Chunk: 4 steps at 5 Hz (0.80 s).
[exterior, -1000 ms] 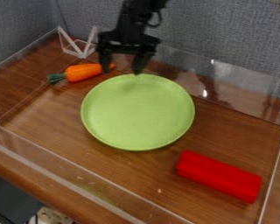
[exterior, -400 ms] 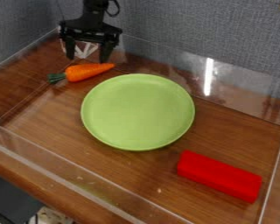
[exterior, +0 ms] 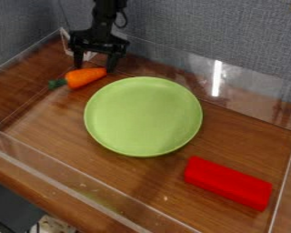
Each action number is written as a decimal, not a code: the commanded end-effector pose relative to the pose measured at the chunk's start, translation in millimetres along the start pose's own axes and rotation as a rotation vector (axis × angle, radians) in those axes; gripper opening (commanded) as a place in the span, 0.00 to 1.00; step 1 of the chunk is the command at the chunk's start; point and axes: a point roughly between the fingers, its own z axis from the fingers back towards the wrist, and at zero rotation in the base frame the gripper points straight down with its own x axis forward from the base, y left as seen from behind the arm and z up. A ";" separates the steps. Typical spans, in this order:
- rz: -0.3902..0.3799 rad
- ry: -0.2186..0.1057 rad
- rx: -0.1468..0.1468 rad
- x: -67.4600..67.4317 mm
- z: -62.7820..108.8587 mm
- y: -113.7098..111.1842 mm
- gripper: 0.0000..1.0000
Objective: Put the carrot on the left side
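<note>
Hanging over the far left part of a wooden tabletop [exterior: 45,100], a black robot gripper [exterior: 95,60] points steeply downward with its fingers [exterior: 77,56] spread wide and nothing between them. Directly beneath the fingertips lies the carrot [exterior: 83,78], a small orange toy with a dark green stem end pointing toward the left edge. Whether the fingertips touch the carrot cannot be told; they are just above or at its upper side. The carrot sits near the far left corner of the tabletop, just beside the rim of a round light green plate [exterior: 143,116] that fills the middle. A red rectangular block [exterior: 228,182] lies toward the near right corner, well apart from the carrot. Clear plastic walls [exterior: 26,56] enclose the tabletop, and a grey fabric backdrop [exterior: 221,32] stands behind it.
</note>
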 end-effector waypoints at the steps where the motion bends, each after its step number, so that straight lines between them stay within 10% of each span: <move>1: 0.010 -0.054 -0.019 19.4 10.4 10.0 1.00; 4: 0.079 0.026 -0.007 20.7 -10.4 -4.9 1.00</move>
